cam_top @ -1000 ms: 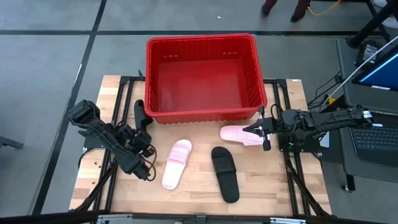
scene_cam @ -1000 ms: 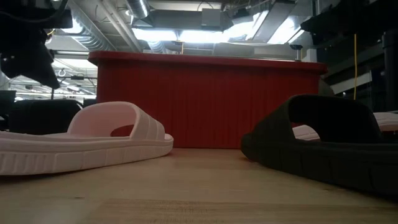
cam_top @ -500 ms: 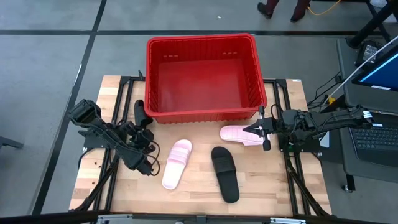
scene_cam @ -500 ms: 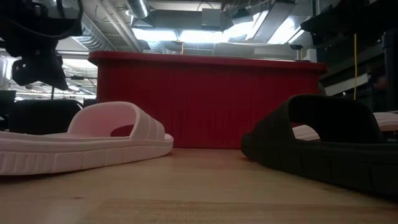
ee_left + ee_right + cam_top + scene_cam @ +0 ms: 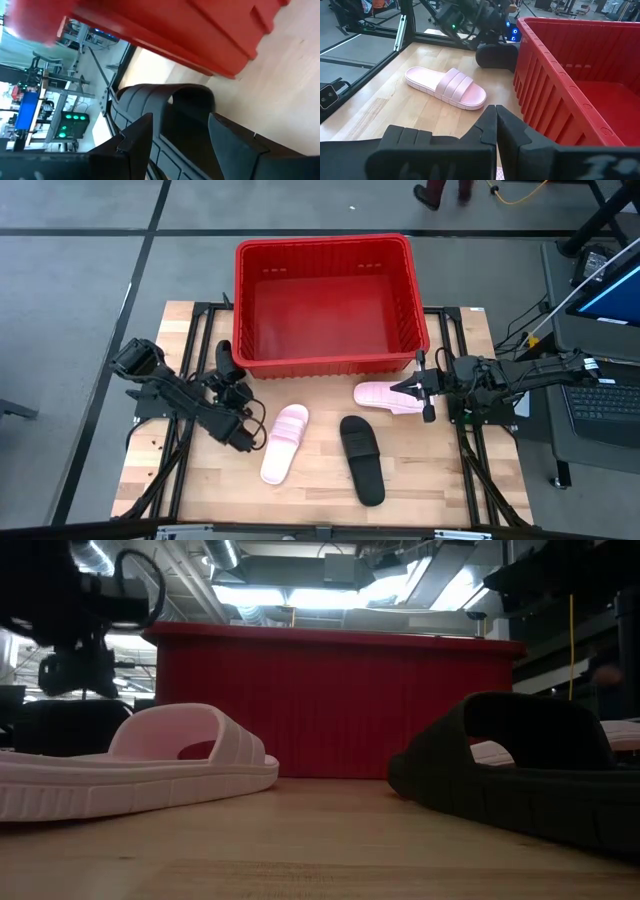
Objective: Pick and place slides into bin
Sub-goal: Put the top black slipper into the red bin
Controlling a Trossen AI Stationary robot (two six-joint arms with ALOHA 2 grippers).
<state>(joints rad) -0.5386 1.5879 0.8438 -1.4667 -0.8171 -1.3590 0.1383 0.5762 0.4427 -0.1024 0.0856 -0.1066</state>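
Four slides lie loose on the wooden surface (image 5: 420, 470) in front of the ribbed red bin (image 5: 325, 250).
The left end effector (image 5: 240, 435), fingers spread, hangs beside the bin's left front corner near a matte black slide (image 5: 227, 362). The right end effector (image 5: 408, 388), fingers pressed together, sits over a pale pink slide (image 5: 382, 396). Another pink slide (image 5: 285, 442) and black slide (image 5: 362, 458) lie farther front.

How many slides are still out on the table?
4: a pink slide left of centre, a black slide mid-table, another pink by the right gripper, another black beside the bin.
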